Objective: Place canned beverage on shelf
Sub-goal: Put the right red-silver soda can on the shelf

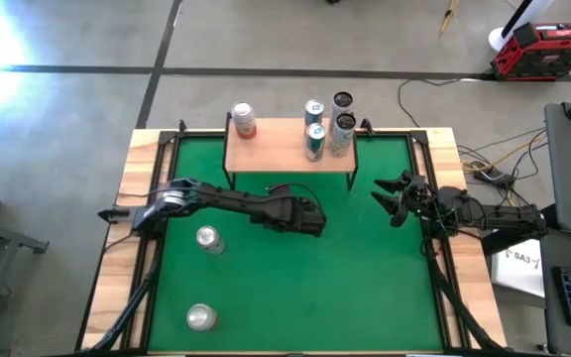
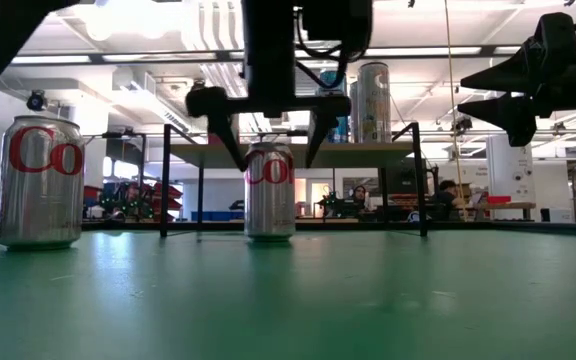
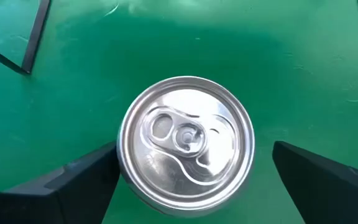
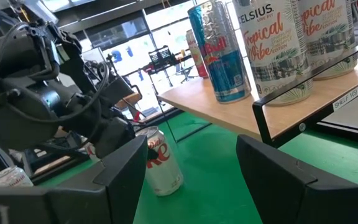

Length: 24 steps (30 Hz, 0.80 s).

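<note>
Silver can (image 3: 186,144) viewed end-on between the spread fingers of the left gripper (image 3: 188,180), upright on the green mat in front of the shelf (image 1: 271,149).
Five cans already stand on the shelf; two cans remain farther from it. Right gripper (image 1: 393,201) waits beside the shelf, half-open, empty.

Open-plan lab: ceiling ducts (image 2: 218,25), workbenches (image 2: 488,208), seated people (image 2: 448,192).

Both arms were dark, near-black, built of chunky jointed housings. The left arm (image 1: 256,206) carried a silvery metallic section at the end farthest from the shelf (image 1: 285,149), and thin black cables looped along it. Each gripper ended in two tapered, wedge-shaped black fingers (image 3: 67,186).
</note>
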Motion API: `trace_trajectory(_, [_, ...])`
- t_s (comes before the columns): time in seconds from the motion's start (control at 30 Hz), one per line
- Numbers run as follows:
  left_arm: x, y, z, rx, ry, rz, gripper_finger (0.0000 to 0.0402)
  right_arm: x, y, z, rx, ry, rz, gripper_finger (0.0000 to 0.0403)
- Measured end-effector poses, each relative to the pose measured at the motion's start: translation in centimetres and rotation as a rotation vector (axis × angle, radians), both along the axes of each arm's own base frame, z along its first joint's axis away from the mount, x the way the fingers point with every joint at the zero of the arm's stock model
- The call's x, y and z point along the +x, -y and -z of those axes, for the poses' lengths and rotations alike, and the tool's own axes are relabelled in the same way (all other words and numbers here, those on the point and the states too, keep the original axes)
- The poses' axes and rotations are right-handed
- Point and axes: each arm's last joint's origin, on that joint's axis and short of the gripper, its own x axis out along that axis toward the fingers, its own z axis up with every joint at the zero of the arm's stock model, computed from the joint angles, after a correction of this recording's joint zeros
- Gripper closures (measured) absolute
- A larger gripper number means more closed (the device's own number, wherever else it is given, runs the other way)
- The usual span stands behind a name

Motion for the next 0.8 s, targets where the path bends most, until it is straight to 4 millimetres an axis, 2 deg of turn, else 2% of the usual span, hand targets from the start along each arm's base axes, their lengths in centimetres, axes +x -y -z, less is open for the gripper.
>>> trace_trajectory(0.17, [1.4,0.1,0.3,0.020,-0.073,-0.003,0.0032,0.0,0.0,0.0,0.000,0.000,0.000,0.0165])
trace_trajectory(0.4, [2.2,0.2,0.8,0.039,-0.103,-0.071,0.0116,0.0,0.0,0.0,0.000,0.000,0.000,0.0165])
trace_trajectory(0.6, [2.2,0.3,0.5,0.034,-0.103,-0.063,0.0121,0.0,0.0,0.0,0.000,0.000,0.000,0.0165])
trace_trajectory(0.8, [2.4,1.5,-2.4,0.011,-0.082,0.053,0.0121,0.0,0.0,0.0,0.000,0.000,0.000,0.0165])
